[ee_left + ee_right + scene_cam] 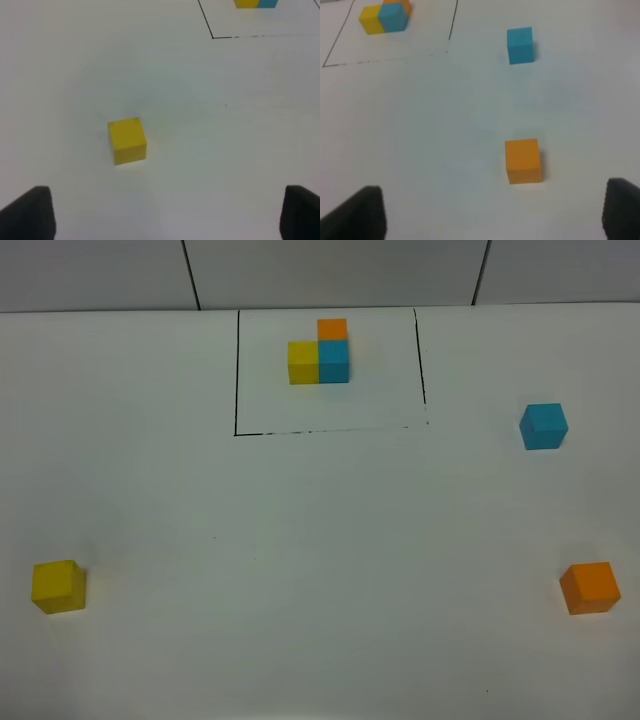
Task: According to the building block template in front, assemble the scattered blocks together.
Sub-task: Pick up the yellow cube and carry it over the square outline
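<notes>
The building block template point(319, 352) is a joined yellow, blue and orange cluster inside a thin black drawn rectangle at the table's far middle; it also shows as the template point(385, 16) and the template point(255, 3). Of the scattered blocks, a yellow cube point(58, 586) lies near left, a blue cube point(543, 426) far right, an orange cube point(589, 587) near right. No arm shows in the exterior high view. My left gripper point(165, 212) is open, its fingertips point(27, 212) short of the yellow cube point(127, 140). My right gripper point(492, 210) is open, short of the orange cube point(523, 160); the blue cube point(520, 45) lies beyond.
The white table point(300, 540) runs back to a grey panelled wall point(330, 270). The drawn black rectangle point(236, 370) marks the template's area.
</notes>
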